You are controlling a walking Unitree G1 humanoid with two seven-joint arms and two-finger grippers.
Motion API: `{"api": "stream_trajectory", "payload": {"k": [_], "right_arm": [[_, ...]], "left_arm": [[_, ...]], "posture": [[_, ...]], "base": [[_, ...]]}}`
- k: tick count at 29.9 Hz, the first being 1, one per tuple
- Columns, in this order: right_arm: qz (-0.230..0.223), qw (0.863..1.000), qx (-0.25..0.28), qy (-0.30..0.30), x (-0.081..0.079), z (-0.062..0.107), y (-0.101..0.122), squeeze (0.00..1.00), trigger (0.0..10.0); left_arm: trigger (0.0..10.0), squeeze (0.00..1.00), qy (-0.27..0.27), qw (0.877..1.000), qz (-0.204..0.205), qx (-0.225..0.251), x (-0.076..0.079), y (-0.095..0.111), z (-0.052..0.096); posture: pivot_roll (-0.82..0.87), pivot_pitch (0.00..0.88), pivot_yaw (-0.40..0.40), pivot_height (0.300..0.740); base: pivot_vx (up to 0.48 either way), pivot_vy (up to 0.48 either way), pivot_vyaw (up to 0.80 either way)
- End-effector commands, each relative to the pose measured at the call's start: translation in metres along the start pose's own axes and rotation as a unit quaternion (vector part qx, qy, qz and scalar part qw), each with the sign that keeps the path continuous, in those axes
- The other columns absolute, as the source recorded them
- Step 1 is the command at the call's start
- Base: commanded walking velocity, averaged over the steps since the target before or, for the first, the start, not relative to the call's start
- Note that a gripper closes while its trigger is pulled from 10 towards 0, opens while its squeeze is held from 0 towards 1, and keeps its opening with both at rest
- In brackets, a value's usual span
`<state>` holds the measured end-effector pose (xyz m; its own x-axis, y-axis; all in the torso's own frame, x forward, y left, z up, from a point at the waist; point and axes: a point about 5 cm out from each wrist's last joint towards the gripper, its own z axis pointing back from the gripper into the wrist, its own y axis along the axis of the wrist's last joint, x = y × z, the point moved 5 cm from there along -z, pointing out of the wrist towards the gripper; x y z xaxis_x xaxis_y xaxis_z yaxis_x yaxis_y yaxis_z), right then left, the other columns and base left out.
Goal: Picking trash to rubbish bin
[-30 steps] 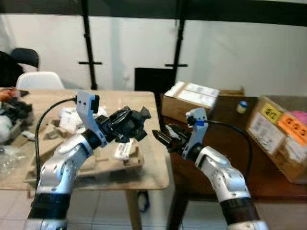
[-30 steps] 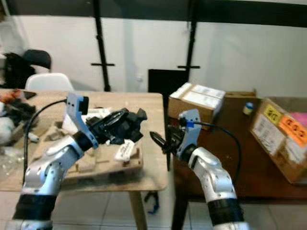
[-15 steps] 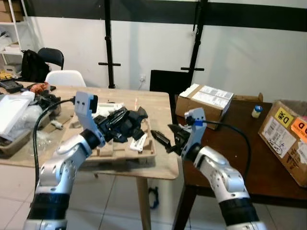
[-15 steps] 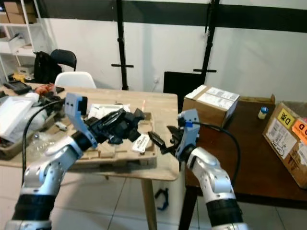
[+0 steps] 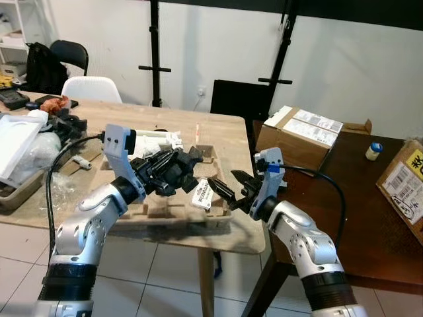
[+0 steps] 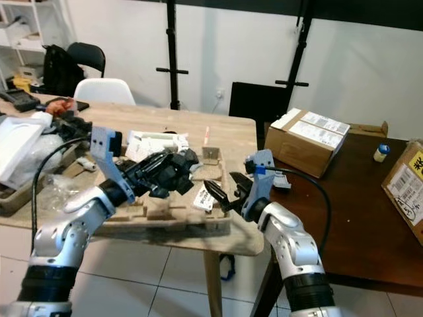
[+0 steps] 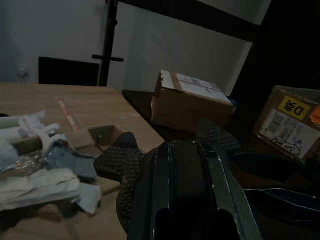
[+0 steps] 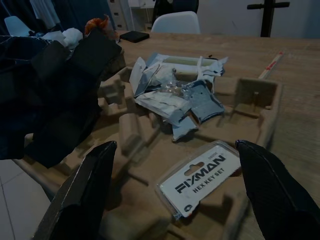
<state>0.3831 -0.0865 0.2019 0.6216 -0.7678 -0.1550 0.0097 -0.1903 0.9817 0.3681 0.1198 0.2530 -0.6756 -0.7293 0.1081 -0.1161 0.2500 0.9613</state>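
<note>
Head-camera scene: a wooden table [image 5: 228, 142] spans the left half, with a dark brown table [image 5: 370, 198] adjoining at 3 o'clock. On the wooden table lies a moulded cardboard tray [image 5: 165, 214], and in it a heap of crumpled white wrappers [image 8: 175, 92] — the trash — toward the tray's far side. A white blister card printed "FIXMAN HEX KEY SET" [image 8: 200, 182] rests in the tray's near part, at roughly 5 o'clock from the wrappers.

The left gripper [image 5: 182, 173] is raised just above the tray, at about 9 o'clock from the card; in the left wrist view its two black fingers [image 7: 125, 165] are closed on a bulky, textured black object. The right gripper [image 5: 231, 187] hovers at the tray's right end, just beside the card; the right wrist view shows its fingers [image 8: 82, 200] spread wide, framing the card without touching it.

Surroundings: a closed cardboard box [image 5: 307, 135] on the dark table at 2 o'clock from the tray, a small blue-capped bottle [image 5: 374, 150] beyond it, and a labelled carton [image 5: 403, 188] at the right edge. A white chair [image 5: 92, 88] and a black chair [image 5: 66, 53] stand behind the wooden table — cluttered packaging [image 5: 23, 145] occupies its left end.
</note>
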Motion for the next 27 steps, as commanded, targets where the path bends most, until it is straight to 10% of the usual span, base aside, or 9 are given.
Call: {"api": "stream_trajectory", "payload": {"k": [1,13,27], "right_arm": [[-0.002,1.0,-0.002,-0.002,0.001,0.003,0.0,0.0,10.0],[-0.016,0.999,-0.005,-0.036,0.013,0.005,-0.002,0.0,10.0],[-0.015,0.999,-0.005,-0.033,0.011,0.004,-0.001,0.0,10.0]], "left_arm": [[10.0,0.0,-0.008,1.0,-0.01,-0.005,0.003,-0.001,0.001],[10.0,0.0,-0.016,1.0,-0.014,-0.008,0.006,-0.004,0.0],[10.0,0.0,-0.011,1.0,-0.019,-0.011,0.005,-0.005,0.0]], "posture": [[0.04,0.026,-0.039,0.74],[0.04,0.042,-0.034,0.74],[0.05,0.049,-0.036,0.74]], "base": [[0.0,0.0,0.0],[0.0,0.0,0.0],[0.0,0.0,-0.75]]}}
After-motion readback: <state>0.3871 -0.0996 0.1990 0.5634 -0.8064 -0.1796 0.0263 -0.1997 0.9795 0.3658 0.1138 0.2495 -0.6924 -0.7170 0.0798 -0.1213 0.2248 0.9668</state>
